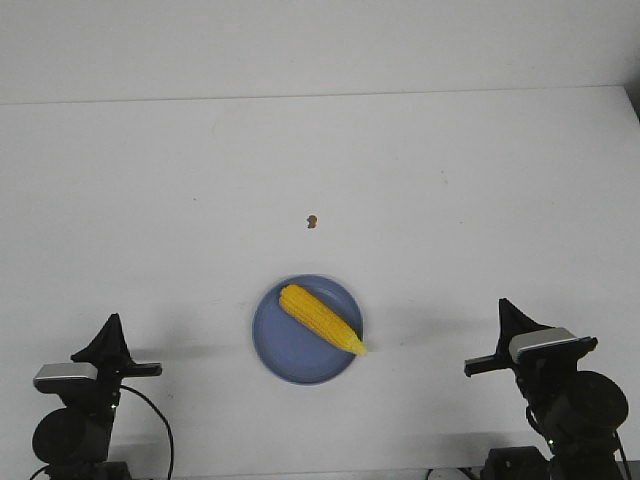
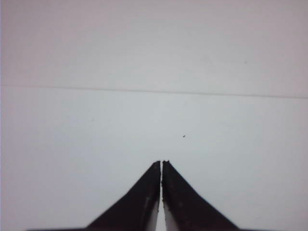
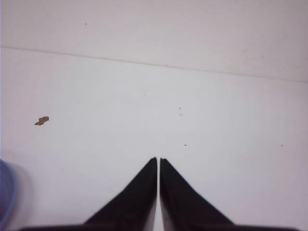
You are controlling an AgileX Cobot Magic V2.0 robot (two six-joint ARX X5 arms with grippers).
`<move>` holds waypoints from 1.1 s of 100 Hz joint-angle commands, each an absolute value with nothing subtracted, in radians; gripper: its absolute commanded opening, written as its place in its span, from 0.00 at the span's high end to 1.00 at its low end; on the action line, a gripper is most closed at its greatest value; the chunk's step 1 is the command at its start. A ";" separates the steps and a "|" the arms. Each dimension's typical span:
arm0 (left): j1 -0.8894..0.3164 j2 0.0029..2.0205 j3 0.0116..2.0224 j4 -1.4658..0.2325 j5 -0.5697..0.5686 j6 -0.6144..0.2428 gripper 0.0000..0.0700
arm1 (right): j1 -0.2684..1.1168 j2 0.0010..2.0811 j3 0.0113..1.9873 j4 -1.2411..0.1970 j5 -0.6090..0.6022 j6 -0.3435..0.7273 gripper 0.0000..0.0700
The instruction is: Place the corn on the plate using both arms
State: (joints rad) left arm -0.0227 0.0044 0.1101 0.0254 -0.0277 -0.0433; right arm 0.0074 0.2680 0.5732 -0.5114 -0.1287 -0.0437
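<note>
The corn [image 1: 322, 318] lies diagonally across the plate [image 1: 278, 350], tip toward the right hand [image 1: 503, 305], which sits slightly nearer than the left hand [image 1: 113, 320], both pinched closed, empty, well apart from it

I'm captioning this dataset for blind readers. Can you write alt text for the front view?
A yellow corn lies diagonally on a round blue plate near the front of a white table, its pointed end at the plate's right rim. The left gripper and right gripper sit at either side, both away from the plate. A tiny brown speck lies behind the plate.
</note>
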 commanded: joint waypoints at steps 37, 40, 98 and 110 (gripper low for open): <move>-0.016 0.003 0.031 0.149 -0.030 -0.041 0.98 | 0.007 0.269 0.583 -0.501 -0.127 -0.030 0.98; -0.016 0.003 0.025 0.162 -0.030 -0.041 0.98 | 0.007 0.269 0.583 -0.501 -0.127 -0.030 0.98; -0.016 0.003 0.014 0.181 -0.028 -0.042 0.98 | 0.007 0.269 0.583 -0.501 -0.127 -0.030 0.98; -0.016 0.003 0.014 0.182 -0.028 -0.042 0.98 | 0.007 0.269 0.583 -0.501 -0.127 -0.030 0.98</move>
